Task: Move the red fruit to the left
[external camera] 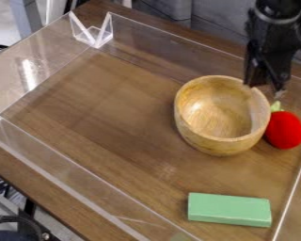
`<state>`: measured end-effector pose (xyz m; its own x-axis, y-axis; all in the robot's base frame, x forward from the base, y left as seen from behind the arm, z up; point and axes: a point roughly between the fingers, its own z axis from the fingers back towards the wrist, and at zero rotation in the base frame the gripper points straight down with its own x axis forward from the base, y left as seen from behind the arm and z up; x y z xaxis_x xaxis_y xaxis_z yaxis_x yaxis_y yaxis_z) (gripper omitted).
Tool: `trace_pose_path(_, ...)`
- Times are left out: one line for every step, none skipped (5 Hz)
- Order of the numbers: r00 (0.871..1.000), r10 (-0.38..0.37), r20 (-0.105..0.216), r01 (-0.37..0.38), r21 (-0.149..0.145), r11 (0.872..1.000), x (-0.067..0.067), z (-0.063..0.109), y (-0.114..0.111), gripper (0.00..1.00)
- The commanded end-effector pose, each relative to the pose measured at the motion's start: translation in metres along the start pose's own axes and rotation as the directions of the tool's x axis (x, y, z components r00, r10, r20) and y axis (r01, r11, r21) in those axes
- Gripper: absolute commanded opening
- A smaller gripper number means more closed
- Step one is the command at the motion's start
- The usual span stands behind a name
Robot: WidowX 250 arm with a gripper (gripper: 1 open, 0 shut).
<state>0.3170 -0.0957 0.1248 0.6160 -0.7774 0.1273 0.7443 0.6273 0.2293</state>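
The red fruit (286, 130), small and round with a bit of green on top, rests on the wooden table at the right, touching the outer right side of the wooden bowl (221, 115). My dark gripper (265, 86) hangs pointing down above the bowl's far right rim, just behind and to the left of the fruit. Its fingers stand apart with nothing between them, and it does not touch the fruit.
A flat green block (229, 209) lies near the front edge. Clear acrylic walls (27, 71) fence the tabletop, the right one close beside the fruit. A small clear stand (90, 33) sits at the back left. Bare wood stretches left of the bowl.
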Motion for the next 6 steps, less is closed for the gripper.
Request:
trace_pose_path(0.997, 0.001, 0.081, -0.004, 0.039, 0.999, 0.016, 0.028, 0.005, 0.0)
trace_pose_path(0.996, -0.007, 0.084, 0.004, 0.035, 0.999, 0.024, 0.024, 0.0, 0.0)
trace_pose_path(0.996, -0.019, 0.084, 0.016, 0.028, 0.999, 0.033, 0.017, -0.007, 1.0)
trace_pose_path(0.996, -0.021, 0.084, 0.019, 0.026, 0.999, 0.035, 0.018, -0.006, 0.0)
trace_pose_path(0.996, -0.023, 0.083, 0.021, 0.024, 0.999, 0.036, 0.019, -0.005, 0.0)
trace_pose_path(0.998, 0.002, 0.068, -0.004, 0.019, 1.0, 0.041, 0.011, -0.016, 1.0)
